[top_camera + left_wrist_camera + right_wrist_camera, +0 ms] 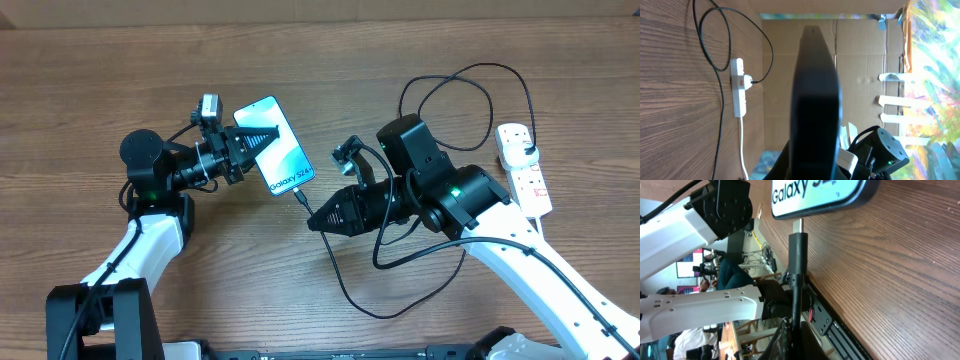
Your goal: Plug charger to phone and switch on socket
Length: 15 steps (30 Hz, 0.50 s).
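The phone (285,155), its light blue screen reading "Galaxy S24+", is held above the table with my left gripper (258,140) shut on its upper half. In the left wrist view the phone (815,95) shows edge-on as a dark slab between the jaws. My right gripper (313,222) is shut on the charger (301,198) just behind its black plug. The plug (798,247) points at the phone's bottom edge (815,197), and its metal tip meets that edge. The white socket (525,168) lies at the far right with a white plug in it.
The charger's thin cable loops over the table from the socket (739,86), behind the right arm, and down toward the front edge (350,295). The right arm's thicker cables arch beside its wrist (400,240). A cardboard wall (860,65) stands beyond the table.
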Each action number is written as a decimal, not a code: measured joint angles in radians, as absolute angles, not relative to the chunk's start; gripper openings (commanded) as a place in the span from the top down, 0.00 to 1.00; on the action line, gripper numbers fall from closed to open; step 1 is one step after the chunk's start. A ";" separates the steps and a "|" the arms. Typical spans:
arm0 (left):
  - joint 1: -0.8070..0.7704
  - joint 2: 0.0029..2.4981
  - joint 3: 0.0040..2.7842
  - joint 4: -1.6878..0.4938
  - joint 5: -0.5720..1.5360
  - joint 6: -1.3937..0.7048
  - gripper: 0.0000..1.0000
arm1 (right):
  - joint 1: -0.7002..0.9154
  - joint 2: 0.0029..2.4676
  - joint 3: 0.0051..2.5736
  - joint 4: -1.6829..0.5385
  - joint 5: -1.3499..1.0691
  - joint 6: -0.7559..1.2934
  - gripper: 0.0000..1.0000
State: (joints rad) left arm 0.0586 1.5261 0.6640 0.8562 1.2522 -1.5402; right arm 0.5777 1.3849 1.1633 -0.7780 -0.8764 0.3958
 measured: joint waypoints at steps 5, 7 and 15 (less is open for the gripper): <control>0.059 1.526 0.664 0.856 1.252 -1.540 0.96 | 0.578 1.385 1.163 -0.777 -0.876 0.395 0.96; 0.059 1.526 0.664 0.856 1.252 -1.540 0.96 | 0.578 1.385 1.163 -0.778 -0.875 0.396 0.96; 0.059 1.526 0.664 0.856 1.252 -1.540 0.96 | 0.578 1.385 1.163 -0.783 -0.875 0.395 0.96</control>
